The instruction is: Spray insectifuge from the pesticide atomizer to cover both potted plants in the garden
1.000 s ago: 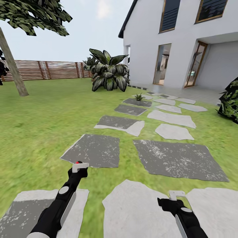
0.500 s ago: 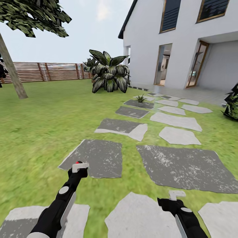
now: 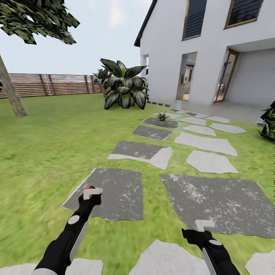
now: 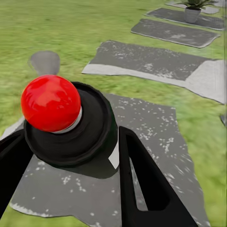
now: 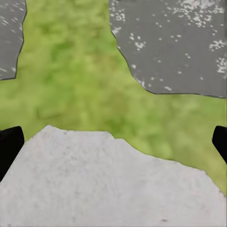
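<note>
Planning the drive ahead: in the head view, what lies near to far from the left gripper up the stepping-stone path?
Left gripper holding the pesticide atomizer → dark stepping stone → small potted plant → large leafy bush → wooden fence.

One atomizer (image 3: 90, 189), one potted plant (image 3: 162, 116), two end effectors.

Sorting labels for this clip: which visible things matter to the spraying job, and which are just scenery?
Job:
- pesticide atomizer, red-topped, held in the left gripper
- potted plant on a far stepping stone
- right gripper, open and empty

Scenery:
- large leafy shrub
- white house
- wooden fence
- tree trunk
</note>
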You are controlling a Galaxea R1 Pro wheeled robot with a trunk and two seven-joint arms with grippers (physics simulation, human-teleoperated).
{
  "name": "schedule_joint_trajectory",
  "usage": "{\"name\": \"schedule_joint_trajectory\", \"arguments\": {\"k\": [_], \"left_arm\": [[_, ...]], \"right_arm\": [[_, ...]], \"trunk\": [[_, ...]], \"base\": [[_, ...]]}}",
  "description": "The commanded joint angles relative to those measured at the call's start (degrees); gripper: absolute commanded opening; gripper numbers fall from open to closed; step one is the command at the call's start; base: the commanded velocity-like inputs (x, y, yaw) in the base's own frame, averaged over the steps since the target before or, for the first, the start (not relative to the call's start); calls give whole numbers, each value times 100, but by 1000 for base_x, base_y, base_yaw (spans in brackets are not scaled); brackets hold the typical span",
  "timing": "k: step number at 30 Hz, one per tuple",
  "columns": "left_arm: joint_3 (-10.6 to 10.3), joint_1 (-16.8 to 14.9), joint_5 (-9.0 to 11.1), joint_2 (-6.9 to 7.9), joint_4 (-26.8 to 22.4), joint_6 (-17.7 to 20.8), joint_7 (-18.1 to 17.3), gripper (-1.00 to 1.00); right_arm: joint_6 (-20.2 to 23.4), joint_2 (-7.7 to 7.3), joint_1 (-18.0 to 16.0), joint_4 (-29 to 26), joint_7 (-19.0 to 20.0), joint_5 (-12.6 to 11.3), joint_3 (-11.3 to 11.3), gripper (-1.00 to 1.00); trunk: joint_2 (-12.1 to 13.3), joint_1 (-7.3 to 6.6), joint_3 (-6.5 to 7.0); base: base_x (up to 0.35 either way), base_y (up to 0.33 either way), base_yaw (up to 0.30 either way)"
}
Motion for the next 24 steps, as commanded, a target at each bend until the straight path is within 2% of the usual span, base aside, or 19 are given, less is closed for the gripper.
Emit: {"name": "schedule_joint_trajectory", "arguments": {"k": [1,6,24], "left_arm": [[-18,-1,50,4,-6,12,44,-100],[-18,-1,50,4,-6,12,43,-100],[-18,-1,50,4,-6,12,44,-100]], "right_arm": [[32,1,-2,-8,-7,0,1,100],[33,1,-2,-8,-7,-2,2,100],[24,0,-2,-4,-3,43,10,100]], "trunk": [[-2,2,-6],[-2,2,-6],[-2,2,-7]], "base": [[333,107,-223],[333,107,-138],[333,107,-4]]}}
